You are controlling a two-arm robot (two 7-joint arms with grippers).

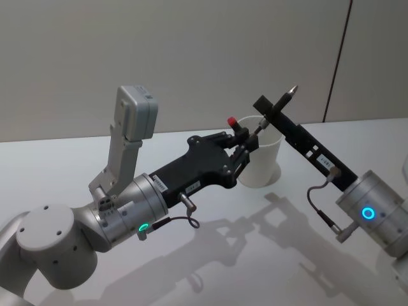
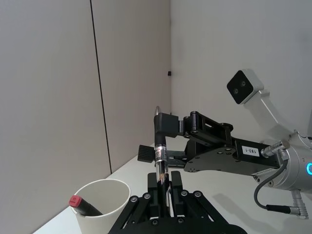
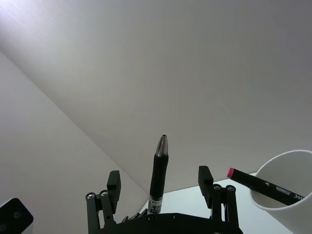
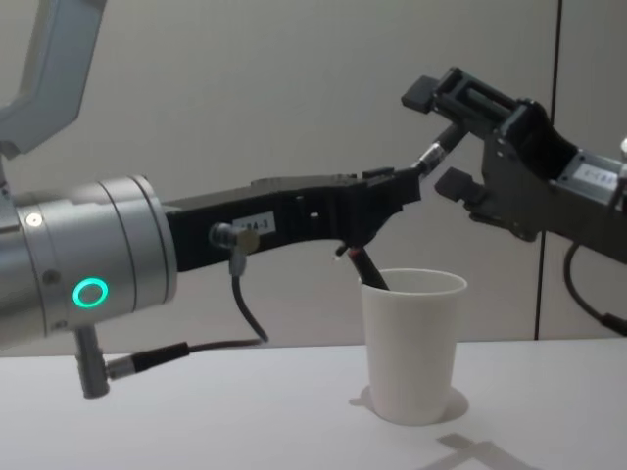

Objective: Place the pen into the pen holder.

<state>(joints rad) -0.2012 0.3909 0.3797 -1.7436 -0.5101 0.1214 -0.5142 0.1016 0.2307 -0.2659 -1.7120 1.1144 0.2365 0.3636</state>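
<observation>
Plain pale walls stand behind a white table (image 1: 76, 166). From the left side the left arm reaches across it, and the left gripper (image 1: 245, 143) has its fingers closed narrowly on the lower end of the pen (image 1: 287, 95), a dark barrel with a silver tip pointing up and to the right. Just below stands the pen holder (image 1: 261, 159), a white paper cup upright on the table, with a red-capped marker (image 1: 233, 121) already leaning inside it. Further right, the right gripper (image 1: 268, 108) sits at the pen's upper part with its fingers spread wide.

By my reading this is the hand-over stage: the left gripper alone carries the pen, which is above the cup, not yet in it. The next move calls for the right gripper to close on the pen, then for the left one to let go and the right one to tip the pen more upright over the cup's mouth, lower it and release without knocking the marker or the rim.

Seen from the right wrist, there is a clear gap on each side of the barrel. From the chest, the grip hangs above the cup's rim. From the left wrist, the closed fingers (image 2: 176, 181) hold the barrel.
</observation>
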